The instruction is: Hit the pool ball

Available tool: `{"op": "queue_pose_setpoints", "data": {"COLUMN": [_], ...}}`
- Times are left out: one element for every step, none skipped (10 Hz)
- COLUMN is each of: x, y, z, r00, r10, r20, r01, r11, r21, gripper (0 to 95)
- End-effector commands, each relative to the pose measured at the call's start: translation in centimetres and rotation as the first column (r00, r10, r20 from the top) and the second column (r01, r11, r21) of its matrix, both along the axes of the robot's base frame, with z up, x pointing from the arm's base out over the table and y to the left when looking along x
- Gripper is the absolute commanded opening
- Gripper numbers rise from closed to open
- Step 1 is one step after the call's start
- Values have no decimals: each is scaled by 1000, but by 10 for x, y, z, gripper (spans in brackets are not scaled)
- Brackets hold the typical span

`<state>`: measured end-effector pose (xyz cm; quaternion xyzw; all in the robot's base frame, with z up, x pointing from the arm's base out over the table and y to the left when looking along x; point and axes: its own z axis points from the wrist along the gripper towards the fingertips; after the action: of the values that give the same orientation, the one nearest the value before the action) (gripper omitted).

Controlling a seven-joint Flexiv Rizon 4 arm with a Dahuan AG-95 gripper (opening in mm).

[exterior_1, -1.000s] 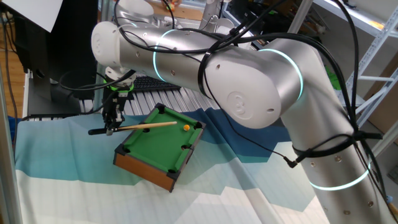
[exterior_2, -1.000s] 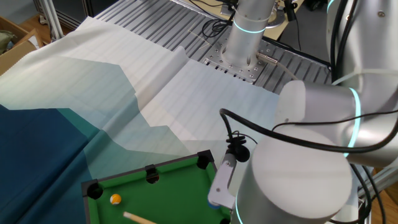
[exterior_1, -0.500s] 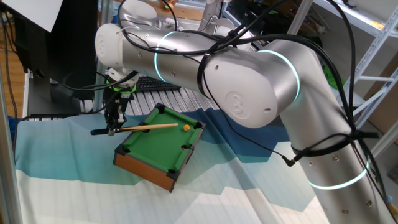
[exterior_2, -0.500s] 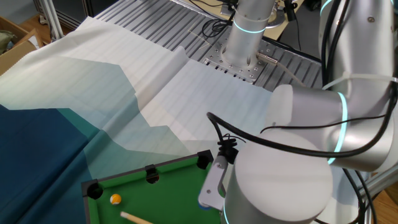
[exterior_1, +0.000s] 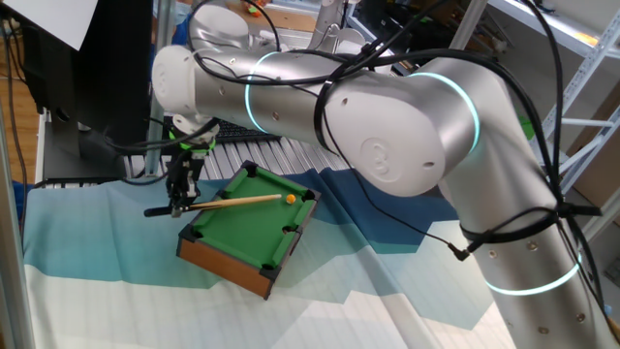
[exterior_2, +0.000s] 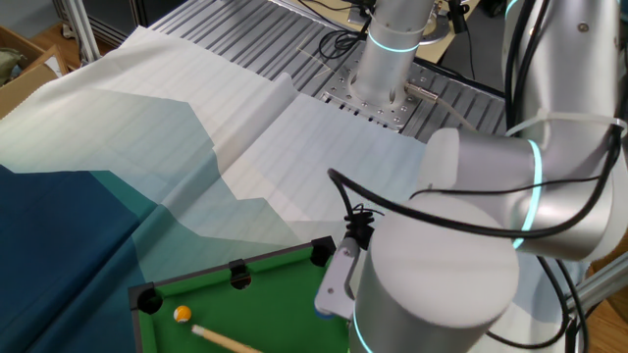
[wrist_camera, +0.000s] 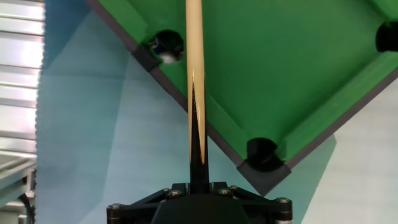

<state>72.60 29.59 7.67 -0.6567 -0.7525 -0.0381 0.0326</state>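
Pool ball (exterior_1: 290, 199) is sitting on the green felt of the miniature pool table (exterior_1: 254, 225), centre-left of one fixed view, near the far right corner pocket. In the other fixed view it is being seen at the bottom left (exterior_2: 182, 314). Hand (exterior_1: 178, 204) is being kept clamped on the dark butt of the cue stick (exterior_1: 231, 201). Cue is being held out over the felt, tip just beside the ball; contact cannot be told. In the hand view the cue (wrist_camera: 194, 68) is running straight up the frame.
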Motion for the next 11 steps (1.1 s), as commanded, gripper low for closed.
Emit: {"op": "queue_pose_setpoints", "data": {"x": [3, 2, 2, 2, 1, 1, 1, 1, 1, 1, 1], "y": [1, 0, -1, -2, -3, -3, -3, -3, -4, -4, -5], "z": [0, -1, -1, -1, -1, -1, -1, 0, 1, 1, 2], "r00": [1000, 1000, 1000, 1000, 1000, 1000, 1000, 1000, 1000, 1000, 1000], "r10": [2, 5, 7, 9, 14, 15, 17, 18, 17, 14, 14], "r20": [-7, -8, -9, -8, -7, -7, -7, -7, -7, -9, -9], "r01": [-2, -5, -7, -9, -14, -15, -17, -18, -17, -14, -14], "r11": [1000, 1000, 1000, 1000, 1000, 1000, 1000, 1000, 1000, 1000, 1000], "r21": [1, 3, 4, 3, 2, 2, 1, 0, 2, 3, 4], "gripper": [0, 0, 0, 0, 0, 0, 0, 0, 0, 0, 0]}}
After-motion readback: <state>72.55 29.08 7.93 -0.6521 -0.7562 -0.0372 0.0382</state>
